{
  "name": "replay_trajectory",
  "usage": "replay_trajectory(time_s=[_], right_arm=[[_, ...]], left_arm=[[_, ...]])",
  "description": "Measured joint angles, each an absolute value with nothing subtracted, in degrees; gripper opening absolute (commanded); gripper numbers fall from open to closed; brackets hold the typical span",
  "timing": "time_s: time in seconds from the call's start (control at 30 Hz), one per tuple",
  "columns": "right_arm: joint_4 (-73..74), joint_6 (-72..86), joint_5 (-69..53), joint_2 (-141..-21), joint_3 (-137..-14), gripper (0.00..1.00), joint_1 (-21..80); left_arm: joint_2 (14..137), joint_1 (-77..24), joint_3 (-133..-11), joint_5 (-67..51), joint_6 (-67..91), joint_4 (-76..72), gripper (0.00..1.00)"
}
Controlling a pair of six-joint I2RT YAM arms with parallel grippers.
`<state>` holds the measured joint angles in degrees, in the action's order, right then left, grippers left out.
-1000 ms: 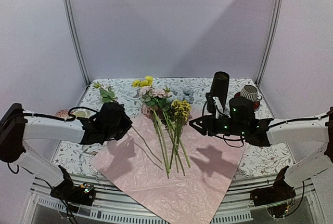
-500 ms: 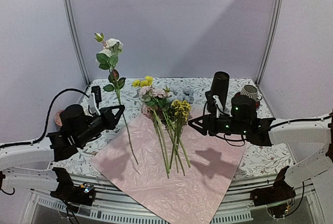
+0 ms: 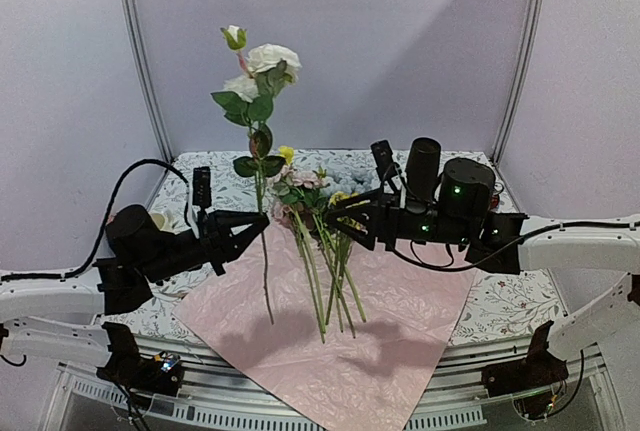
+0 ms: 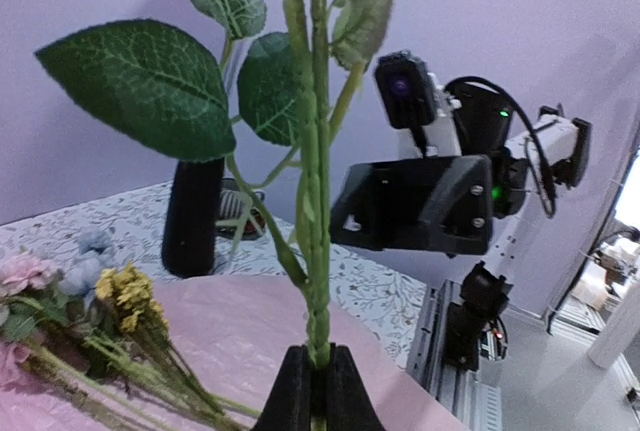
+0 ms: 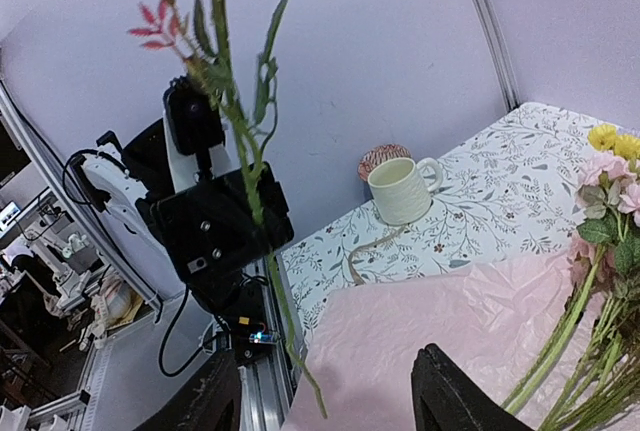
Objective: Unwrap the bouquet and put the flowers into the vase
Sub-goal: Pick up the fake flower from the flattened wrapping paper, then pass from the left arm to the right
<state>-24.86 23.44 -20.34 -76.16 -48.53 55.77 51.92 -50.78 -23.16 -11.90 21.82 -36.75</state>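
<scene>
Where the overhead camera looks down, the left gripper [image 3: 262, 221] pinches a white rose [image 3: 270, 56] upright over the pink paper [image 3: 330, 351]; other flowers [image 3: 325, 251] lie there, and the vase [image 3: 422, 169] stands far right. Left wrist: fingers clamped on the stem [image 4: 316, 201]. Right wrist: the right gripper [image 5: 330, 391] gapes wide, holding nothing.

Crinkled pink wrapping paper [image 3: 300, 351], matt black vase [image 3: 425, 161]

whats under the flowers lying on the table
The flowers lie on unfolded pink wrapping paper, spread over the floral tablecloth. What lies under the blooms themselves is covered.
</scene>
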Motion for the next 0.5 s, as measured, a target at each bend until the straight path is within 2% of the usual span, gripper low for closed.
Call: replay_trajectory(time_s=[0.1,0.37,0.5], right_arm=[[-26.9,23.0,-21.5,-76.9,-48.7,0.57,55.7],[-30.5,18.7,-25.1,-79.7,-51.0,0.56,58.9],[-34.2,17.0,-26.1,-79.7,-51.0,0.49,60.1]], left_arm=[[55.4,-54.3,-24.9,-13.2,19.7,-39.1,0.03],[64.8,-57.8,-31.6,-15.4,17.6,-43.2,0.01],[67.4,-58.5,-32.9,-16.3,17.3,-44.8,0.0]])
